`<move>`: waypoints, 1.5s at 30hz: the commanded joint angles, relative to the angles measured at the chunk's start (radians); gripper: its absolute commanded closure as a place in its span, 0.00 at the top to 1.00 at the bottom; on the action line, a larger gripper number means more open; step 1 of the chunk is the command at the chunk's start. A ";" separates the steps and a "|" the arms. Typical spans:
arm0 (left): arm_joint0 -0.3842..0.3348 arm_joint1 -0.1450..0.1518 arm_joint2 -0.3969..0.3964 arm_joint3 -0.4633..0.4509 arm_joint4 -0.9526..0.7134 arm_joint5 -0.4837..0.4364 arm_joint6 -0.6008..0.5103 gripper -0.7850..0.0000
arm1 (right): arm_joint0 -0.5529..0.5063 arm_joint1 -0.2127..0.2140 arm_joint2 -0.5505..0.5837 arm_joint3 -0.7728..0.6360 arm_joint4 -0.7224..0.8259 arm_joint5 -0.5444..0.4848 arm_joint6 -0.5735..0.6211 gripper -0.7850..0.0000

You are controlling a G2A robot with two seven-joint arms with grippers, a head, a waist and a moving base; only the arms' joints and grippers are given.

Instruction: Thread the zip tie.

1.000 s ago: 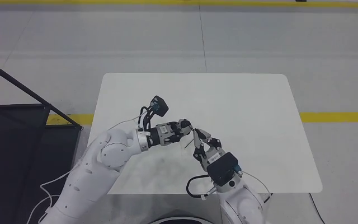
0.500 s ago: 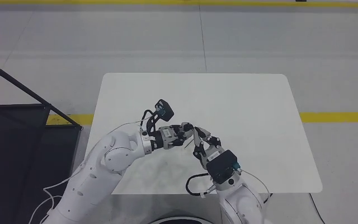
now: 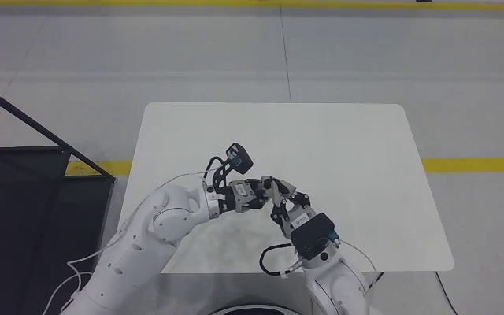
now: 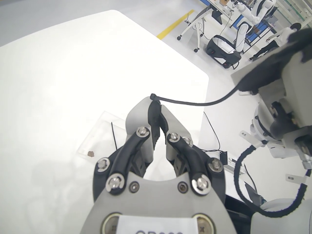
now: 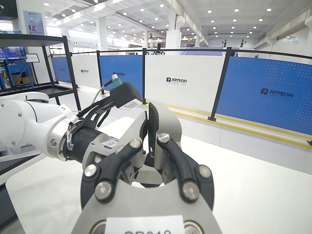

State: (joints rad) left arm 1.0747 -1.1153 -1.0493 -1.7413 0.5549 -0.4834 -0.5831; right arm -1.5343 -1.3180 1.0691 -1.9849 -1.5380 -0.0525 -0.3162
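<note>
The white table [image 3: 354, 142] offers open room across the upper and right of the top view; its lower edge runs close by. At lower centre, the left gripper [image 4: 156, 113] is clamped on the head of the zip tie [image 4: 185, 102], and the right gripper [image 5: 149, 116] is pinched on its strap. This looks like mid-threading: next, the tail needs fine alignment with the head's slot.

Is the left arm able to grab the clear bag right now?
Probably not: the left gripper is shut on the zip tie, so it is busy. The bag lies uncovered on the table close by.
</note>
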 commanded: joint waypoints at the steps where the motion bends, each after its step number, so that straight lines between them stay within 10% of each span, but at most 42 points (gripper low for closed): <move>1: -0.002 0.000 0.002 0.001 0.001 -0.002 -0.003 0.00 | 0.002 -0.001 -0.001 0.002 0.000 0.001 -0.002 0.00; 45: -0.061 0.007 0.007 0.099 -0.298 -0.186 -0.167 0.00 | 0.026 -0.017 -0.018 0.051 -0.030 0.076 -0.059 0.00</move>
State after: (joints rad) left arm 1.0150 -1.1085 -1.0409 -1.6451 0.2662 -0.6665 -0.7458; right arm -1.5094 -1.3349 1.0512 -1.9348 -1.5683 0.0229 -0.3772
